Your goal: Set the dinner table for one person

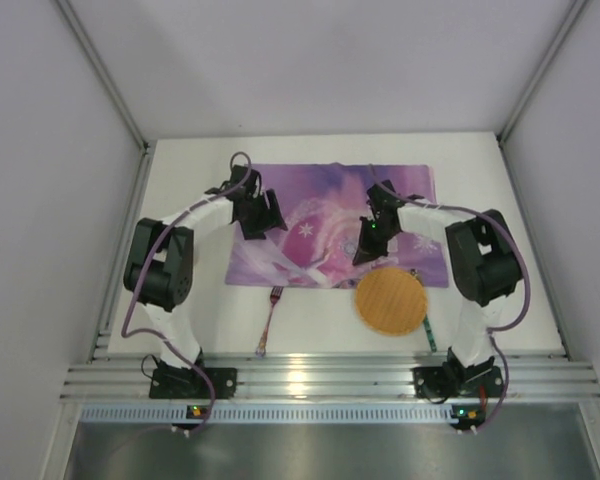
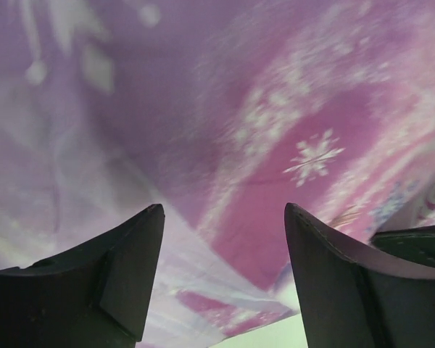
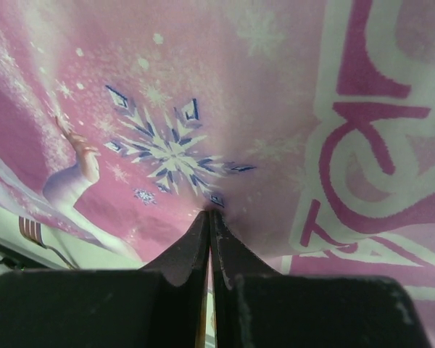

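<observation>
White counter (image 1: 180,180) lay beneath a purple placemat (image 1: 320,195), showing around it on every side. Over the placemat's left part, the left gripper (image 2: 225,210) hung with jaws wide. A fork (image 1: 270,318) lay just below the placemat's near edge. On the right part, the right gripper (image 3: 210,214) had its jaws pinched on puckered cloth, above a round woven mat (image 1: 390,302).

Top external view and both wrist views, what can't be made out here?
- Top view: slim green-handled utensil, too small to identify.
- Right wrist view: white lettering on the purple printed cloth placemat, cut off by the frame edge.
- Right wrist view: whether the shut right claw pinches cloth; its own tips hide contact.
- Left wrist view: placemat print blurred.
</observation>
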Robot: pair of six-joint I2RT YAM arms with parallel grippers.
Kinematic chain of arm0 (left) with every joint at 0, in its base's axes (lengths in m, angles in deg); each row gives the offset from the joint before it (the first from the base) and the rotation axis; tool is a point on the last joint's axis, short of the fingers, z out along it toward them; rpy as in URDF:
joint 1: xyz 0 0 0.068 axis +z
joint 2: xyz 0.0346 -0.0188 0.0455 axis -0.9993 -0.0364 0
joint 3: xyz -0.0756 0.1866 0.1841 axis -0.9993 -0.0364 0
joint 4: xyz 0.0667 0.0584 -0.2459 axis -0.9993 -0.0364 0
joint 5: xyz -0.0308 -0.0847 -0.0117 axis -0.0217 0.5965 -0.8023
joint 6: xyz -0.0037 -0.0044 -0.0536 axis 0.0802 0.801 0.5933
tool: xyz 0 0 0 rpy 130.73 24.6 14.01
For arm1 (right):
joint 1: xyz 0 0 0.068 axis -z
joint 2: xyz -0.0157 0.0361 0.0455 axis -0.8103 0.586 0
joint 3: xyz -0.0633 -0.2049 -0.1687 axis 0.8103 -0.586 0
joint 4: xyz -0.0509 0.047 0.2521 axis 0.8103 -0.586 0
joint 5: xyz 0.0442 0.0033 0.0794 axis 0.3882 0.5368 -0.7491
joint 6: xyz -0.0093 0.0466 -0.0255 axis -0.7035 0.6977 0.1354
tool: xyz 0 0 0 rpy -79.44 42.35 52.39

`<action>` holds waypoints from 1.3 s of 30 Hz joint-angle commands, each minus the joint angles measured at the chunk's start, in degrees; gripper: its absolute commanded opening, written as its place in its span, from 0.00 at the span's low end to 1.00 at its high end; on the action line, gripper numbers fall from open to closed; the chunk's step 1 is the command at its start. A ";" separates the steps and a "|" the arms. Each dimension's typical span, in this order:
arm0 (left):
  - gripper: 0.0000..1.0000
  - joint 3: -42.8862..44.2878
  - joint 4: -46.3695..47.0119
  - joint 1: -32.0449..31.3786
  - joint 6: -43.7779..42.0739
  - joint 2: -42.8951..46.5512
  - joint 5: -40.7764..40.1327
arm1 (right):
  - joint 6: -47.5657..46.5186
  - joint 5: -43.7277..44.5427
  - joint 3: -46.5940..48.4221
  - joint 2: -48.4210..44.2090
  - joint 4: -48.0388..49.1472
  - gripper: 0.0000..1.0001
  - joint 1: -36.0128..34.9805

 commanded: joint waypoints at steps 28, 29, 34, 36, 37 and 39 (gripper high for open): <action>0.77 0.92 -3.44 -3.99 -4.09 -0.82 -1.20 | -8.05 12.50 8.00 -16.56 -16.94 1.00 2.28; 0.77 0.40 -1.69 -3.90 -3.92 -2.31 -0.84 | -8.22 12.68 8.17 -17.10 -17.20 1.00 2.37; 0.77 1.09 -2.28 -3.20 -5.67 -4.43 -1.80 | -8.92 14.87 9.22 -20.43 -19.05 1.00 3.07; 0.77 1.79 -4.13 -2.41 -6.72 -4.43 -2.68 | -9.01 15.14 8.96 -21.66 -19.40 1.00 3.59; 0.77 1.97 -4.74 -1.10 -7.95 -4.35 -3.56 | -9.01 15.40 8.79 -22.02 -19.57 1.00 3.77; 0.77 2.32 -6.23 0.31 -9.27 -4.08 -4.53 | -8.84 15.41 8.52 -23.07 -19.75 1.00 4.21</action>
